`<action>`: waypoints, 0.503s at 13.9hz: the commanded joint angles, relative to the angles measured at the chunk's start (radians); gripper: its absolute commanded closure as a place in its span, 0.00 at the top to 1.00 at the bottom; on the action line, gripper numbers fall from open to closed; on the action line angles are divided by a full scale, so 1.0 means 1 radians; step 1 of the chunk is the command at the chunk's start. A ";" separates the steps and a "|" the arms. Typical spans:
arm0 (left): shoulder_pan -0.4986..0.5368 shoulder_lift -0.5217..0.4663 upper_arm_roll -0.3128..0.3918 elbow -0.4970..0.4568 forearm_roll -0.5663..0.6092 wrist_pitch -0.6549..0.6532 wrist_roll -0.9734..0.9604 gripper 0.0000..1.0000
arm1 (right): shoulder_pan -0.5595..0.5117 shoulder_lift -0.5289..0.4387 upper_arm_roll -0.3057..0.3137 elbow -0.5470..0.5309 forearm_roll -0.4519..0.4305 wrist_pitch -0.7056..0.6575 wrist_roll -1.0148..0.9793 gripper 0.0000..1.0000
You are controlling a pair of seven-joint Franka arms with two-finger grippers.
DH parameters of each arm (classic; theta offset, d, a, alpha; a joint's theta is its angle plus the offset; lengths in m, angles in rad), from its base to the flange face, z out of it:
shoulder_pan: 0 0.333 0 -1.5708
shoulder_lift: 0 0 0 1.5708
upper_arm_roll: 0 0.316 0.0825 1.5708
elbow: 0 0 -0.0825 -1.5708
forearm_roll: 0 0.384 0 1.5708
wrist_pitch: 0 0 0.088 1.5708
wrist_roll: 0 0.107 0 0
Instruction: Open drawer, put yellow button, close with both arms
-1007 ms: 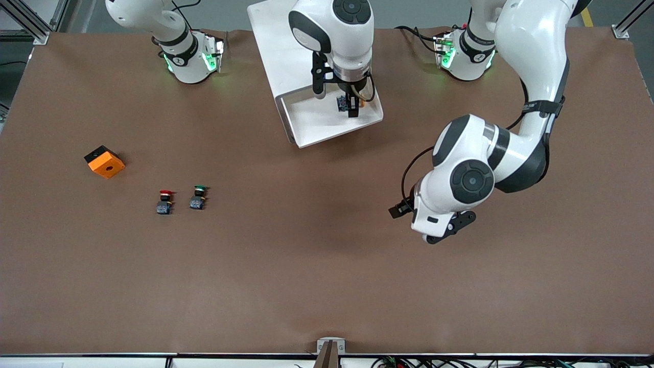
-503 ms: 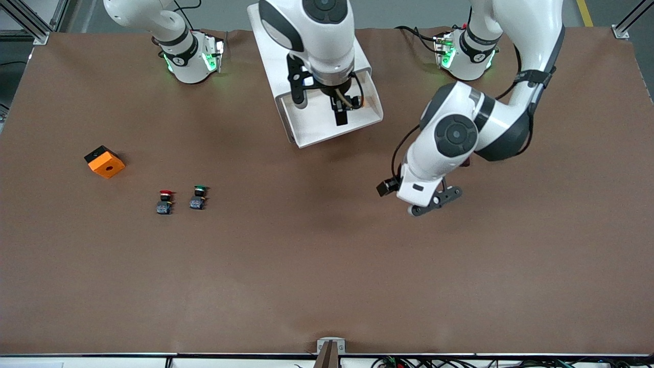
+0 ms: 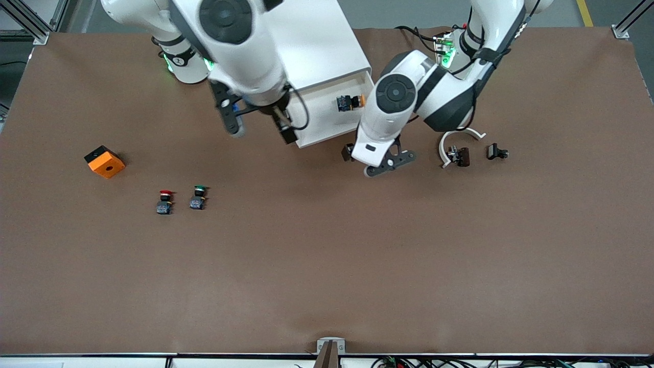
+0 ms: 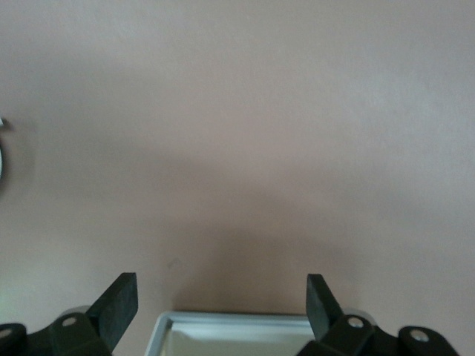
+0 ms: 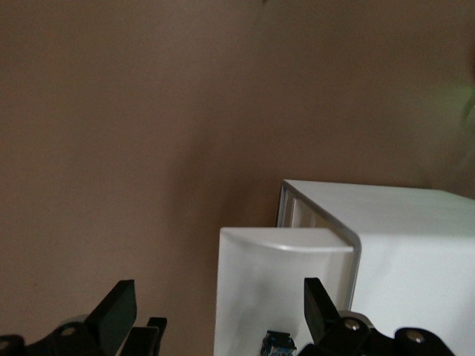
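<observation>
Yellow button (image 3: 350,101) lies in the open drawer (image 3: 327,130). Right gripper (image 3: 260,129) over the drawer's corner, left gripper (image 3: 375,161) over the surface (image 3: 327,255) beside it; both fingers spread wide, empty.

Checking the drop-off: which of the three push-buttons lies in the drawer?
The yellow button, lying in the open drawer. The red-capped button and green-capped button stand together on the table, nearer the camera.

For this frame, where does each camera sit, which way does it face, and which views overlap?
Front view: high across the table, facing both bases; both arms, the drawer with the yellow button inside.
Left wrist view: looks down past the open left end effector at table and drawer rim.
Right wrist view: looks past the open right end effector at drawer and cabinet.
All share the drawer.
</observation>
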 commanded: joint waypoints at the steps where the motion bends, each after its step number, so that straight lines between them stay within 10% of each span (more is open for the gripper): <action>1: -0.040 -0.008 0.001 -0.022 0.023 0.014 -0.049 1.00 | -0.123 -0.019 0.011 -0.003 0.013 -0.022 -0.287 1.00; 7: -0.122 -0.005 0.001 -0.031 0.023 0.003 -0.146 1.00 | -0.332 -0.025 0.003 -0.035 -0.067 -0.026 -1.018 1.00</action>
